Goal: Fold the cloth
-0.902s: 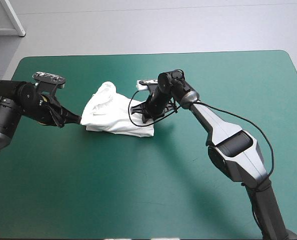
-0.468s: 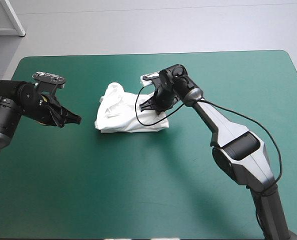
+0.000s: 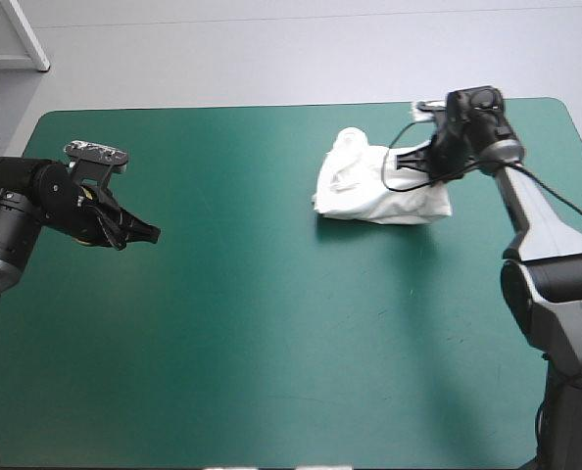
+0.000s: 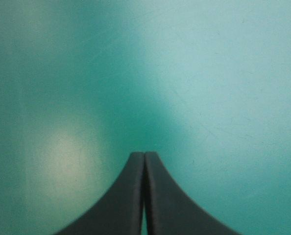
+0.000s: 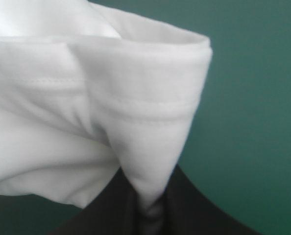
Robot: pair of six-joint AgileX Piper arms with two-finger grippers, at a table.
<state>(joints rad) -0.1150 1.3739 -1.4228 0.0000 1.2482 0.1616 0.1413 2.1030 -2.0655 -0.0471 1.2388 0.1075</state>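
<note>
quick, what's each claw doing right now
left claw: shut, holding nothing.
right claw: shut on a hem fold of the T-shirt.

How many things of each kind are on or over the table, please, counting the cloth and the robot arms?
White T-shirt: 1
Robot arms: 2, the left arm and the right arm
Teal-green table: 1
Total: 4

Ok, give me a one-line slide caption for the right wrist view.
Right gripper, black fingers shut on a hemmed fold of the white T-shirt, teal-green cover behind.
</note>
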